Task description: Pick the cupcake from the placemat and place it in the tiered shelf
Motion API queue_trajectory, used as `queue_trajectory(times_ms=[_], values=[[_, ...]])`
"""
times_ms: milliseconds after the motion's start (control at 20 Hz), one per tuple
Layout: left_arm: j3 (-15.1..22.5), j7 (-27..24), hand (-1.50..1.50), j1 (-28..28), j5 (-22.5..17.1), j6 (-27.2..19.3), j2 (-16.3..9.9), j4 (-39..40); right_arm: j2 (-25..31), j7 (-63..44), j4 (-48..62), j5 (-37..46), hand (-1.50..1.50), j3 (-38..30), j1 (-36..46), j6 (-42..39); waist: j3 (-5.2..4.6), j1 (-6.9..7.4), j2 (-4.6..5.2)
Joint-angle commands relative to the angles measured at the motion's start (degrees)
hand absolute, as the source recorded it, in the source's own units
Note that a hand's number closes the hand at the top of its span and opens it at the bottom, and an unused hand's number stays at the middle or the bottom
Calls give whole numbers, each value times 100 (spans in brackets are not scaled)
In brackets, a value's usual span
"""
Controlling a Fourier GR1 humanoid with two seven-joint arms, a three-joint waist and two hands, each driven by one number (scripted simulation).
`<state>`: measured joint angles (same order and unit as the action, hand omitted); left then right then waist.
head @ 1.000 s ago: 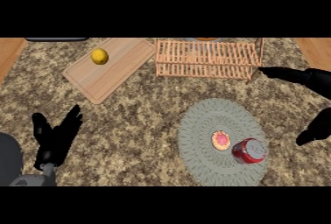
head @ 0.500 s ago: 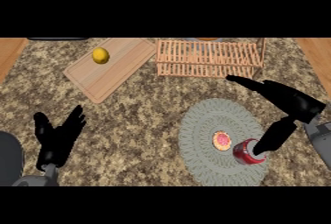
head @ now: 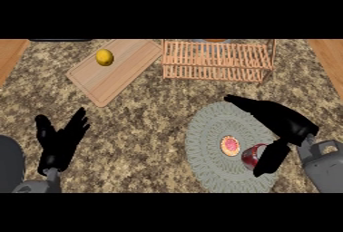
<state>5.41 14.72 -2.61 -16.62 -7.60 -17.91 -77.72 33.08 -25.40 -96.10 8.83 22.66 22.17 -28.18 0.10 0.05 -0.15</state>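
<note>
1. The light is even and moderately bright across the speckled counter, with no glare or hot spots.
2. Shadows are faint: only a soft dark edge shows beneath the right hand on the placemat.
3. The black hands read as near-flat silhouettes, with little surface detail.
4. Edges look slightly soft throughout.

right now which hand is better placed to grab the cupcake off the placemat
The right robot hand: it is closing around the red can on the round placemat, just beside the cupcake. The left robot hand rests open far across the counter.
</note>
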Motion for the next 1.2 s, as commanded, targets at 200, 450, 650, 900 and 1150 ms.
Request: queue_trajectory(times_ms=[200,450,650,900,1150], values=[[63,445,0,19,211,-162,316,-396,-657,-305,-276,1234,-150,242,-520,330,-8,9,8],[-405,-95,0,-275,325,265,357,476,-932,-139,-147,1560,-150,-209,-541,-183,-11,-8,15],[-405,-146,0,-252,485,338,438,579,-985,531,411,2050,-150,-284,-695,-35,-10,-1,19],[-584,132,0,338,349,635,211,-170,-1411,549,751,2791,-150,-94,-685,320,-9,32,16],[-596,341,0,68,601,345,460,-289,-1581,726,942,3242,-150,-297,-617,433,-9,15,14]])
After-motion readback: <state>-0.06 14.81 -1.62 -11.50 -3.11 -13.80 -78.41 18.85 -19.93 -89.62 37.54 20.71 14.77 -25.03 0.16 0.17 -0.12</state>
